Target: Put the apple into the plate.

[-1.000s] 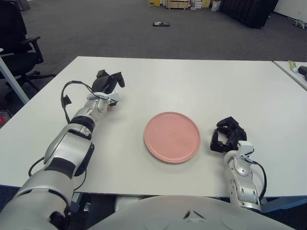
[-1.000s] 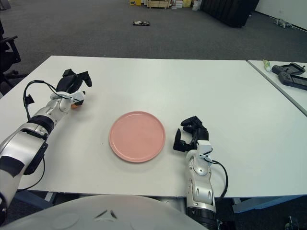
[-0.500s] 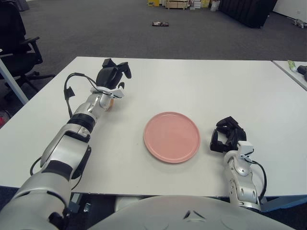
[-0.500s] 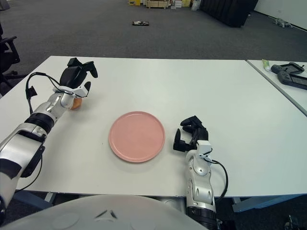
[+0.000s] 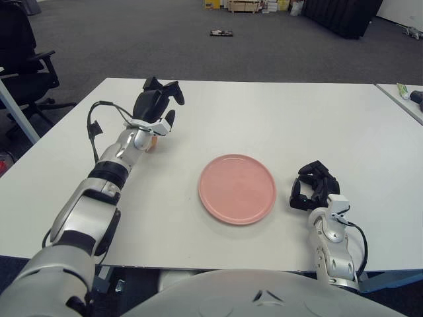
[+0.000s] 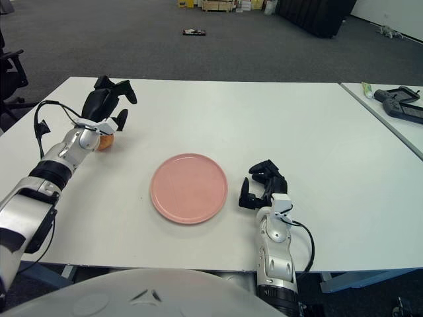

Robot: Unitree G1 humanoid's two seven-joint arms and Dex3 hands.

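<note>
At the bottom edge of the frame, the robot's pale torso curves across the foreground. Just above it, lower right, the right hand (image 5: 312, 188) shows on the white counter (image 5: 277, 112) just right of the plate (image 5: 237, 188), its black fingers curled inward and holding nothing. The pink plate lies flat at the centre of the frame, with nothing on it.

From the lower left the left arm (image 5: 99, 188) reaches diagonally up the counter, a black cable looping off its forearm. Its left hand (image 6: 106, 105) is raised at the upper left of the frame, fingers spread wide and grasping nothing. The apple (image 6: 104, 141), only an orange-red sliver of it visible, sits on the counter directly under that wrist and palm, well apart from the plate and to its upper left. Whether the palm touches the fruit cannot be told.

Farther back, a second counter (image 6: 390, 115) at the right edge carries a dark controller (image 6: 400, 102) and a small green-tipped tube (image 6: 367, 88). A black office chair (image 5: 26, 59) stands at the upper left on grey carpet (image 5: 132, 39), and a small dark object (image 5: 221, 32) lies on the floor near the top centre, with boxes (image 5: 244, 6) and dark furniture (image 5: 344, 14) beyond.
</note>
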